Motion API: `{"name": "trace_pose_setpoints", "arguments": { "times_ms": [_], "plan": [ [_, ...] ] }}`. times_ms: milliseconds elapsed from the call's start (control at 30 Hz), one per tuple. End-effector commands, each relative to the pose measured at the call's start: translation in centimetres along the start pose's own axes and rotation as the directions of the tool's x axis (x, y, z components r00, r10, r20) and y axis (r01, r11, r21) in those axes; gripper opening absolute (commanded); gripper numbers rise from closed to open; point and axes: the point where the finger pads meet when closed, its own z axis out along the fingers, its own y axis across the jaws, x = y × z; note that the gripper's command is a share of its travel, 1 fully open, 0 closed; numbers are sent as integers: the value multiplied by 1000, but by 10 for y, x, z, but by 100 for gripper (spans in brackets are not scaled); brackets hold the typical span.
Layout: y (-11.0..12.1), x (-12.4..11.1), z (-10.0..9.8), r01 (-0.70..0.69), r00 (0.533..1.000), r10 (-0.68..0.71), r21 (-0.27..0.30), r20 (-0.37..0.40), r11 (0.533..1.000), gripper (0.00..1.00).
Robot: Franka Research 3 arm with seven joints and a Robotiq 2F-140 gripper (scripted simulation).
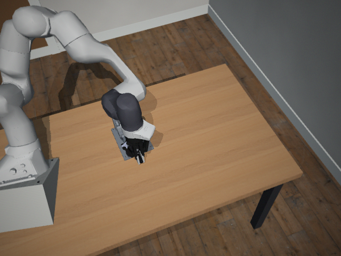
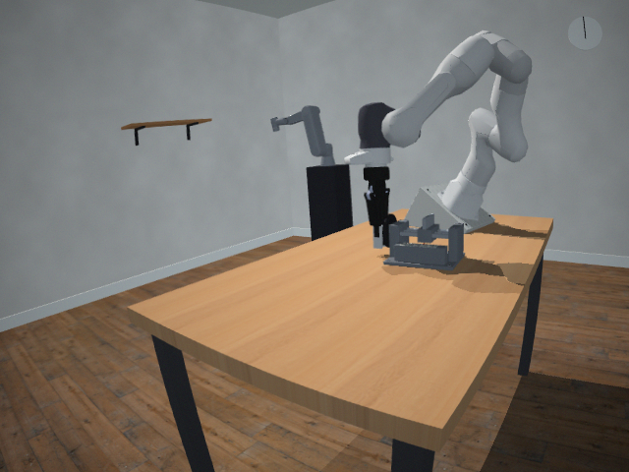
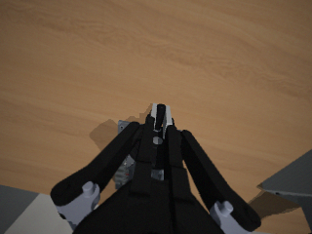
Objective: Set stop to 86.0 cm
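A small grey stop fixture [image 2: 424,241] on a base plate [image 1: 132,143] stands on the wooden table, with a black handwheel [image 2: 388,231] at its near end. My gripper [image 1: 139,159] points down at that end and is shut on the handwheel's crank handle. In the side view the fingertips [image 2: 376,238] sit just beside the wheel, close above the table top. In the wrist view the closed fingertips pinch a thin dark part, and the fixture [image 3: 129,161] is mostly hidden behind the fingers. No scale reading is legible.
The robot's grey pedestal [image 1: 26,198] stands at the table's left corner. A second small arm on a black column [image 2: 327,193] stands behind the table. A wall shelf [image 2: 165,124] hangs at the far left. A dial [image 2: 585,32] shows at the top right.
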Motion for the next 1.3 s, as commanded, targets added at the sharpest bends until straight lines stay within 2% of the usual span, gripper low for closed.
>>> {"name": "trace_pose_setpoints", "arguments": {
  "times_ms": [0,1267],
  "plan": [
    [6,0,1,8,1000,-8,-2,4,1000,4],
    [25,0,-7,8,1000,-8,-2,4,1000,4]
  ]
}}
